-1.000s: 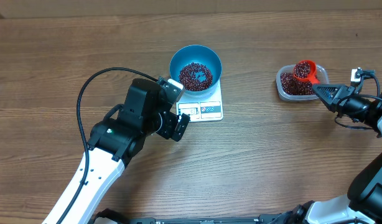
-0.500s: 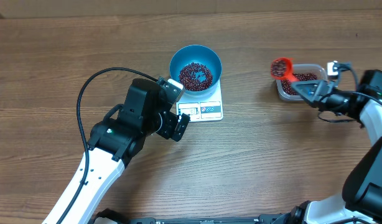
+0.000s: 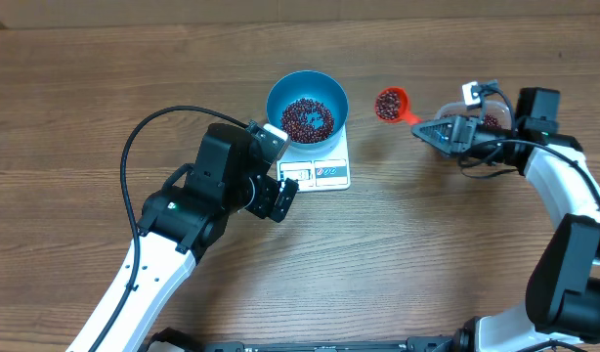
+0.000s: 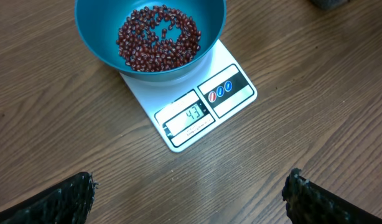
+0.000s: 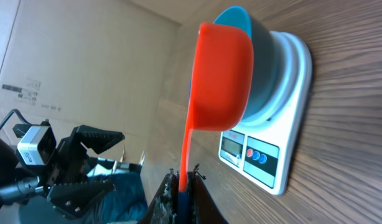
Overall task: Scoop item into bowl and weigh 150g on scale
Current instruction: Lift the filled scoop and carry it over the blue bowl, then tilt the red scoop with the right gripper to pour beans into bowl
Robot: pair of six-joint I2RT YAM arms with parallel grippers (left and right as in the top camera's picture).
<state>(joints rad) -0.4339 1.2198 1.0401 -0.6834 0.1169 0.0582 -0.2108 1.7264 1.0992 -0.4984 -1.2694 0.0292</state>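
Beans point(image 3: 387, 102), dark red, fill round orange scoop point(image 3: 407, 115).

The round, deep blue bowl point(image 3: 278, 96) sits upright on the flat white scale point(image 3: 329, 174), covering its far part. The near edge is bare, and its display point(image 4: 190, 116) reads 43. Small dark red-brown beans point(image 3: 307, 118) lie in a loose, shallow heap on the bowl's bottom (more fill a red scoop point(image 3: 389, 104) to the right, clear of the bowl).
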